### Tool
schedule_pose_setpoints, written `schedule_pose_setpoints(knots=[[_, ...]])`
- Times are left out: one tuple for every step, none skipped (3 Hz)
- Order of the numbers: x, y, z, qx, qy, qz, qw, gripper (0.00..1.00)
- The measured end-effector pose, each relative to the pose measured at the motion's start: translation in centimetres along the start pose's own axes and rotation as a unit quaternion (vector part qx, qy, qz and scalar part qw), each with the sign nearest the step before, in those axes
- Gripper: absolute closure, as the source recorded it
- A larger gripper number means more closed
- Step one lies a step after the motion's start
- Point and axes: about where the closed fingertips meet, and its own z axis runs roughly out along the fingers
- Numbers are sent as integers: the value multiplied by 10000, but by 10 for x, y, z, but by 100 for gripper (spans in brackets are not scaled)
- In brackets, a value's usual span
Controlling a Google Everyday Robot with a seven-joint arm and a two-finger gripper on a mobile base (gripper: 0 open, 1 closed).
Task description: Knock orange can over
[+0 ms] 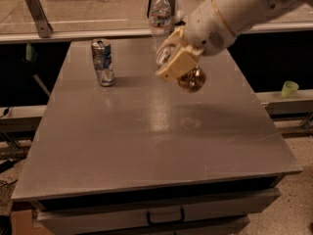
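Observation:
My gripper point(175, 61) is shut on the orange can point(191, 79) and holds it in the air above the far right part of the grey table point(146, 146). The can is tilted, with its silver top toward the upper left and its gold base toward the lower right. The cream fingers point(179, 65) cover most of its body. The white arm comes in from the upper right.
A dented blue-and-silver can point(103, 62) stands upright at the table's far left. A clear water bottle point(161, 13) stands at the far edge, just behind the gripper. A green cup point(289, 88) sits on a ledge to the right. A drawer front lies under the table's near edge.

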Motion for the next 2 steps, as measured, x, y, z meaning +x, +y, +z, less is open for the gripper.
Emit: schedule_pose_setpoints(knots=[[-1,-29,-11,174,1023,-85,9946,100],[15,-34,-7,313,1975,-114,9797,100]])
